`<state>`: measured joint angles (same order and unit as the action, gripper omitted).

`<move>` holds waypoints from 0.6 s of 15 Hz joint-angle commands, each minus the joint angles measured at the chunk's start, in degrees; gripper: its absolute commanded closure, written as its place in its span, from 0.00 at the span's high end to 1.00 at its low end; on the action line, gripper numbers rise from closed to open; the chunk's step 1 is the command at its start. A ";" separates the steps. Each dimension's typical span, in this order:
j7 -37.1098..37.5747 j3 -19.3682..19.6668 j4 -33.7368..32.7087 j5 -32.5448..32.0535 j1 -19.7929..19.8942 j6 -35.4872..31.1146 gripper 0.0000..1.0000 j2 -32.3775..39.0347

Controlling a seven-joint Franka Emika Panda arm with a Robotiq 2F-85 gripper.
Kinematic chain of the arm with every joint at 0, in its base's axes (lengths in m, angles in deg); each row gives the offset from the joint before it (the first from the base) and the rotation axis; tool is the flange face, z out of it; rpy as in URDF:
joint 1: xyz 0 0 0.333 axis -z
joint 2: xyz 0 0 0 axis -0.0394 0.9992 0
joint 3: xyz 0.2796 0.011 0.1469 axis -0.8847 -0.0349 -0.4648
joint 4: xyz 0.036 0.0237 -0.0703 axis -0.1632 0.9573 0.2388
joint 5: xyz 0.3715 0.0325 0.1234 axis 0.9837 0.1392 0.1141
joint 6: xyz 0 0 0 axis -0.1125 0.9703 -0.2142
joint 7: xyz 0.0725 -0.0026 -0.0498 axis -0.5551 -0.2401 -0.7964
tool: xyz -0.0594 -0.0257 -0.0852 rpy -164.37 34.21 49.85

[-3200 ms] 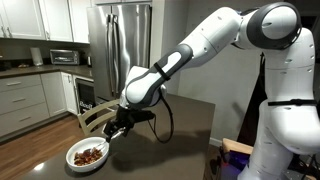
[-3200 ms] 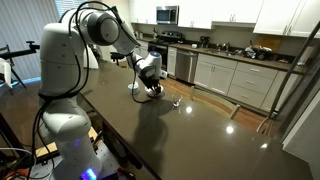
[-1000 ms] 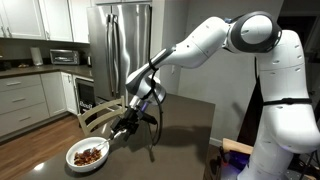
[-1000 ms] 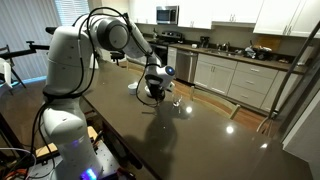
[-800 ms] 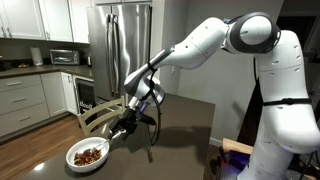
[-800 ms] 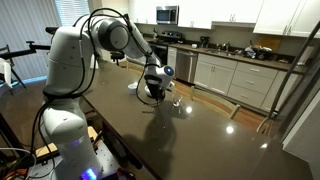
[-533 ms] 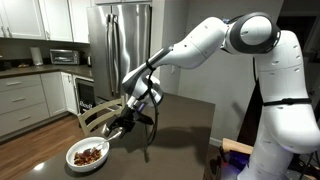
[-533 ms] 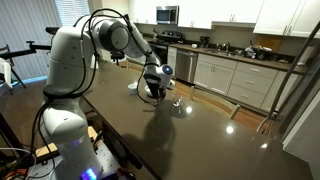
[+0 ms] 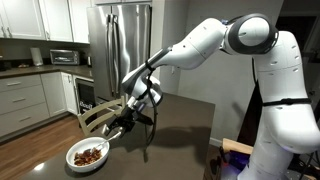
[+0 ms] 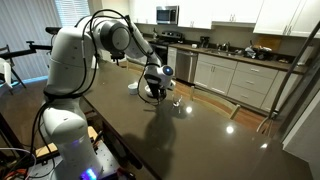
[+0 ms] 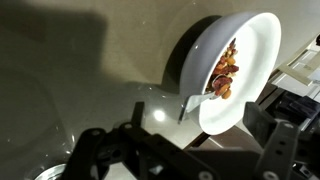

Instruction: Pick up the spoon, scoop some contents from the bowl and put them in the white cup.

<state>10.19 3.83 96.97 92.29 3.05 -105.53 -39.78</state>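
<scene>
One bowl (image 11: 258,42), one spoon (image 11: 192,102), one contents (image 11: 224,72) heap; tool (image 9: 118,128) jaws apart.

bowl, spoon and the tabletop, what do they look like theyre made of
The bowl looks like glazed white ceramic, possibly hard plastic: it is smooth, opaque and evenly white. The spoon is pale and slim and could be metal or plastic; it is too small to tell. The table looks like dark polished stone or lacquer, since it mirrors light spots.

I see the round white bowl (image 11: 258,45) holding a small heap of reddish-brown contents (image 11: 225,72). The slim pale spoon (image 11: 192,100) sticks out over its rim.
</scene>
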 commanded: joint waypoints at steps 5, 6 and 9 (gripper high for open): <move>-2.42 -0.66 -0.76 6.95 4.08 3.35 1.00 -0.86; -3.02 -0.90 -0.91 8.83 4.71 3.89 1.00 -0.90; -3.81 -1.10 -1.18 13.52 5.82 6.26 1.00 -0.77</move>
<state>9.23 3.77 95.71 100.71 6.85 -101.90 -39.91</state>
